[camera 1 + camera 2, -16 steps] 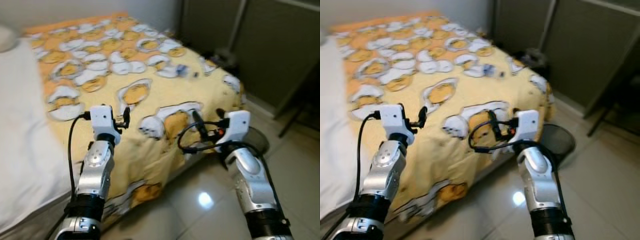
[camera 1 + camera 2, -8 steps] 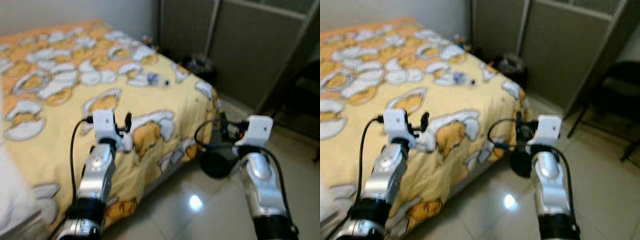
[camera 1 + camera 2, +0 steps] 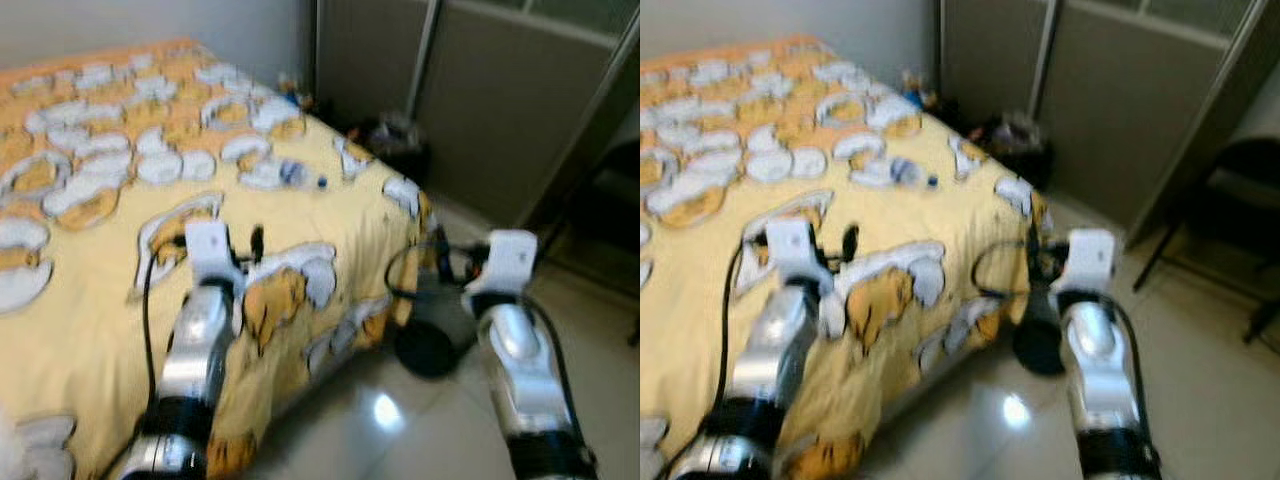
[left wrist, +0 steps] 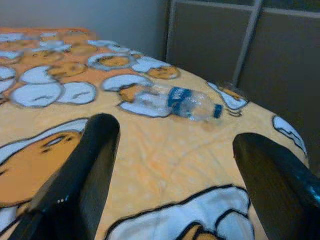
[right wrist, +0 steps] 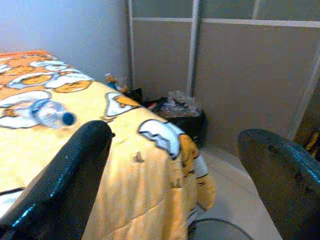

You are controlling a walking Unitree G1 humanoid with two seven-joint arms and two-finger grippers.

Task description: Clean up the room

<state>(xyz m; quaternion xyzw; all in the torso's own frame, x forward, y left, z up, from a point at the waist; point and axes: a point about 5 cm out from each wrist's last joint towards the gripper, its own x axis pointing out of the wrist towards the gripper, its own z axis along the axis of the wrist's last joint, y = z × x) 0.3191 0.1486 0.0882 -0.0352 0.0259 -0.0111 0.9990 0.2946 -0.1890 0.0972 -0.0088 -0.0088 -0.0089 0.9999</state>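
A clear plastic bottle [image 3: 290, 175] with a blue label and blue cap lies on its side on the yellow patterned bed cover [image 3: 110, 300], near the bed's right edge. In the left wrist view the bottle [image 4: 175, 102] lies ahead of my left gripper [image 4: 185, 175], whose black fingers [image 4: 75, 180] stand wide apart with nothing between them. That left gripper [image 3: 254, 242] hovers over the bed, short of the bottle. My right gripper [image 3: 444, 264] is open and empty beside the bed corner, above a black round bin [image 3: 428, 346] on the floor.
Grey wardrobe doors [image 3: 500, 110] close off the back. A dark bin with a crumpled bag [image 3: 395, 135] stands at their foot by the bed. A dark chair [image 3: 1230, 200] is at the right. Glossy tiled floor [image 3: 400, 430] runs along the bed's side.
The camera has swung right and closer to the bed corner, so the bottle and bin sit nearer. Both arms keep their raised pose with fingers open.
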